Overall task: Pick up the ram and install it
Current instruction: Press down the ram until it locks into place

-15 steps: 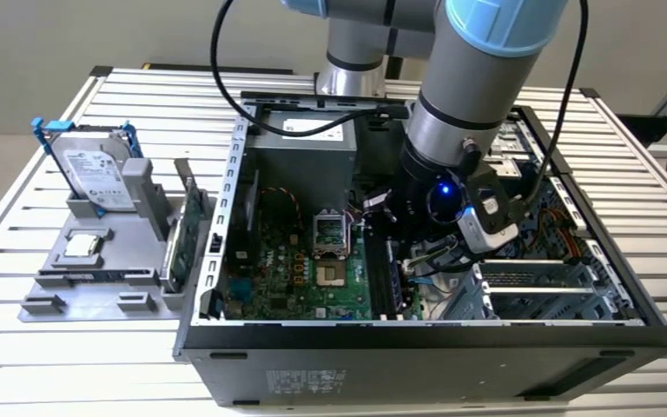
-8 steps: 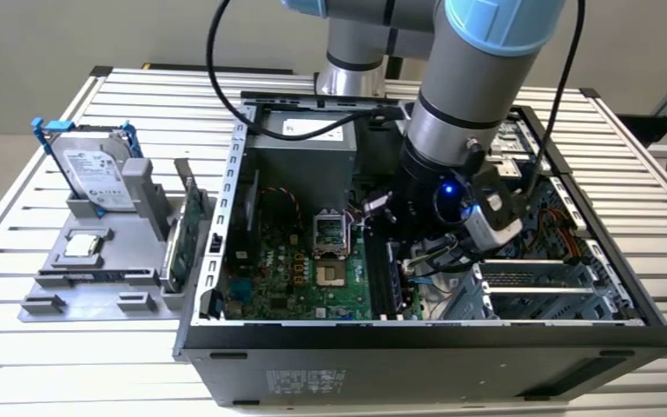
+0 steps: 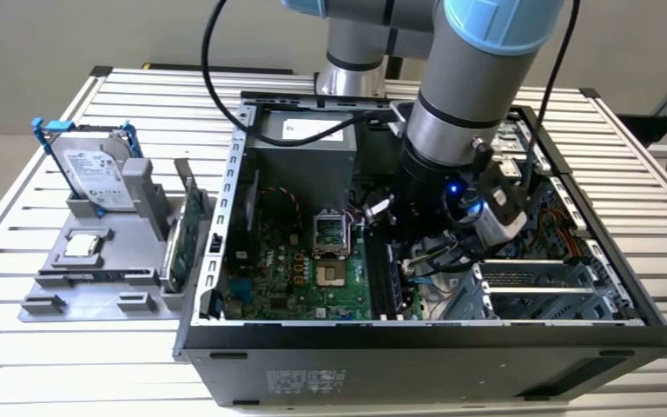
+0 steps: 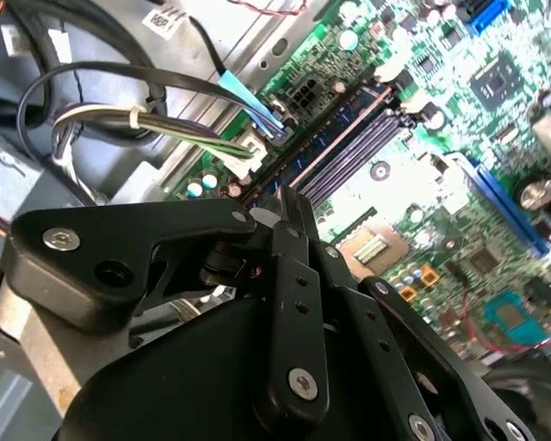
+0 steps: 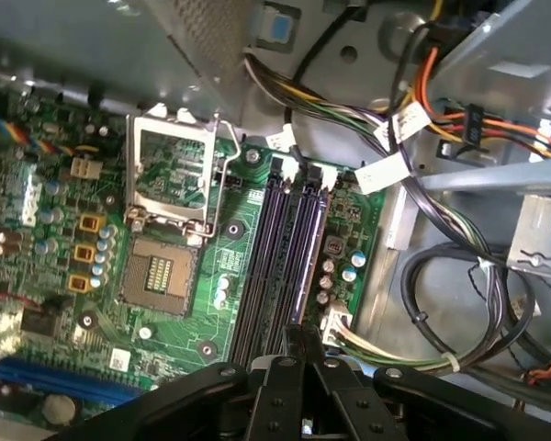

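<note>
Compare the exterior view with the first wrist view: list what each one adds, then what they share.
The exterior view adds the slatted table, the grey holder with the hard drive in its blue frame, the computer case from outside and the arm.
The first wrist view adds the white-tagged wire bundles.
Both show the motherboard, its processor socket and the claw at the memory slots.

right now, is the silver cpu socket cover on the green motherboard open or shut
Open: the silver metal cover is swung off the square socket, whose contact grid lies bare.
</note>
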You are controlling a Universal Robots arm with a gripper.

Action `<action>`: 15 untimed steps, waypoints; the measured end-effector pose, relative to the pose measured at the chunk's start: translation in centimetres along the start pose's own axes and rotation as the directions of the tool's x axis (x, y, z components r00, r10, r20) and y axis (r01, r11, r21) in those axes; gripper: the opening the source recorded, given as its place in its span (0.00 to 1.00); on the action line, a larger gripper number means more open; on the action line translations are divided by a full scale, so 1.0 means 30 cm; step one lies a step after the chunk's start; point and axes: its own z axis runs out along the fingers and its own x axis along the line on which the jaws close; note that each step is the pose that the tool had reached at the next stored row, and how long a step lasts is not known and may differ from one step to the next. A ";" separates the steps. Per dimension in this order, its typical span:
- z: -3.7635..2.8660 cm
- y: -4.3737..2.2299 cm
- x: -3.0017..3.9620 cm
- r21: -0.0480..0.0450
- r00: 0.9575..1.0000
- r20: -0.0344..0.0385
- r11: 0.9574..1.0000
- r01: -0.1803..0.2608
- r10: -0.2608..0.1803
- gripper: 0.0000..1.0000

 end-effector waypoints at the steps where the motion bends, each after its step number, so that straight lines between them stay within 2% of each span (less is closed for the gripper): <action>1: 0.000 0.000 0.000 0.000 1.000 0.000 1.000 0.017 -0.017 0.00; 5: 0.000 0.000 0.000 0.002 0.996 0.002 0.996 0.084 -0.084 0.00; 8: 0.000 0.000 0.000 0.000 0.993 0.004 0.993 0.120 -0.120 0.00; 12: 0.000 0.000 0.000 -0.010 0.987 0.008 0.987 0.158 -0.158 0.00; 15: 0.000 0.000 0.000 -0.020 0.982 0.012 0.981 0.190 -0.190 0.00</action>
